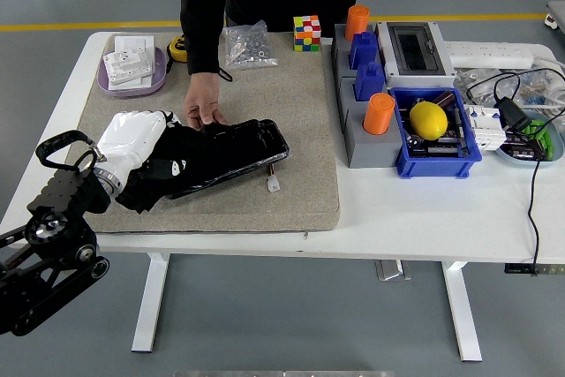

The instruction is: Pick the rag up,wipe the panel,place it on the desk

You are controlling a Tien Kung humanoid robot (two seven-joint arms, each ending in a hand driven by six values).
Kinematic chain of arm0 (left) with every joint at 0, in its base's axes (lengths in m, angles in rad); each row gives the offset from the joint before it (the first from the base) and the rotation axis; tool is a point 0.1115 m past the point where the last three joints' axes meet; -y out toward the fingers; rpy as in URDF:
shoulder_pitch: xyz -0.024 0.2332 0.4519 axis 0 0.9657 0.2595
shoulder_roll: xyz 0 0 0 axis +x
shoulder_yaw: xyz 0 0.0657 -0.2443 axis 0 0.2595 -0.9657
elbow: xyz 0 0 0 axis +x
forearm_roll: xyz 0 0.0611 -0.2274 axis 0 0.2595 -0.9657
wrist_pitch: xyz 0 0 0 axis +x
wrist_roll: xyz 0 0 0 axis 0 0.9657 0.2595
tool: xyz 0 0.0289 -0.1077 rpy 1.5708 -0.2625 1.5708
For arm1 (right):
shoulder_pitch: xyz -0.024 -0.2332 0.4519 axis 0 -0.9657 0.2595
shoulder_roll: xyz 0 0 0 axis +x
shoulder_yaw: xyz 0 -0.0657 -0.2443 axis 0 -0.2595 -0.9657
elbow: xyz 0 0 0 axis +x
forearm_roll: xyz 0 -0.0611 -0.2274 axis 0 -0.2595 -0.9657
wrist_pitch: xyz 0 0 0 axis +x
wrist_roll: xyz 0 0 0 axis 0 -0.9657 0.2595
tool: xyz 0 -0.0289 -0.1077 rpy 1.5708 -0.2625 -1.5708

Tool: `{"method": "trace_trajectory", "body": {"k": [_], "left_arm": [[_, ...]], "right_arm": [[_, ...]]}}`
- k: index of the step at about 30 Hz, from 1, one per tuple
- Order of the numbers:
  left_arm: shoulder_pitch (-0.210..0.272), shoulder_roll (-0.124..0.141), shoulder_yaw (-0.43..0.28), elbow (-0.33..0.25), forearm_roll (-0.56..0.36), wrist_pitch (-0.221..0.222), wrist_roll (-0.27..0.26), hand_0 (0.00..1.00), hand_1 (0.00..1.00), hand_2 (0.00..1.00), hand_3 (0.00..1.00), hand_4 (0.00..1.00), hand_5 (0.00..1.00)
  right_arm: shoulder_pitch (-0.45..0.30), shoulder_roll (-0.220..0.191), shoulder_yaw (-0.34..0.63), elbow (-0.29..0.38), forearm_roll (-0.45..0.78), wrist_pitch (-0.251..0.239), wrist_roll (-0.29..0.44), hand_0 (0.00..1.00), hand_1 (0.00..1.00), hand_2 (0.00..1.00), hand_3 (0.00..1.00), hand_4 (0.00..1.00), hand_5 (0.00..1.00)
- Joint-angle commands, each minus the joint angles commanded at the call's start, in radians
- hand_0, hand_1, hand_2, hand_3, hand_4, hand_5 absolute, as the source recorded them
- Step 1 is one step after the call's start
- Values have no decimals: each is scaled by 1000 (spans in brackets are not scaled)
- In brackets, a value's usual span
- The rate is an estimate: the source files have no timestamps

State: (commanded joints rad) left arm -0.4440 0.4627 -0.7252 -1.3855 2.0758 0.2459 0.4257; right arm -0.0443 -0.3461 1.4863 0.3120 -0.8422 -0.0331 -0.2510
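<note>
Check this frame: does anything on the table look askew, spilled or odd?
Nothing spilled. The black panel lies askew on the mat, a person's hand pressing its upper edge. The left hand rests on the black rag, which is bunched over the panel's left end. A small white connector trails loose beside the panel.

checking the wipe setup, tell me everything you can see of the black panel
The panel is a glossy black rounded slab lying flat and slanted on the grey mat. A black rag under the robot's white left hand covers its left end. A person's hand touches its far edge. A small white connector lies beside it.
</note>
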Motion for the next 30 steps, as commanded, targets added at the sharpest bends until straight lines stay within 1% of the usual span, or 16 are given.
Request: {"method": "trace_trajectory", "body": {"k": [3,7,13,18,21,22,25,30], "left_arm": [[2,-1,4,-3,-4,1,0,223,75,400,267,2,2],[-3,-9,17,0,-8,-1,1,223,75,399,267,2,2],[-23,-33,38,10,-20,1,1,223,74,398,267,2,2],[-56,-60,66,30,-37,3,-1,223,75,398,267,2,2],[-82,-82,91,53,-49,3,-1,223,75,398,267,2,2],[-87,-86,96,57,-50,4,-1,223,75,398,267,2,2],[-102,-108,114,72,-65,5,-2,223,75,398,267,2,2],[-117,-136,140,78,-72,3,1,223,75,399,267,2,2]], "right_arm": [[0,-1,0,1,2,-1,0,687,461,644,622,998,698],[1,-1,-4,0,3,0,0,686,461,644,622,998,697],[4,-3,-15,0,7,1,1,687,461,644,622,998,697],[7,-3,-15,-1,6,3,2,687,461,644,622,998,698],[11,-4,-17,-1,6,4,3,687,461,644,622,998,698],[11,-4,-18,-1,6,4,3,687,461,644,622,998,698],[13,-4,-22,-1,5,5,2,687,462,644,622,998,698],[15,-2,-29,0,7,6,2,687,462,644,622,998,698]]}}
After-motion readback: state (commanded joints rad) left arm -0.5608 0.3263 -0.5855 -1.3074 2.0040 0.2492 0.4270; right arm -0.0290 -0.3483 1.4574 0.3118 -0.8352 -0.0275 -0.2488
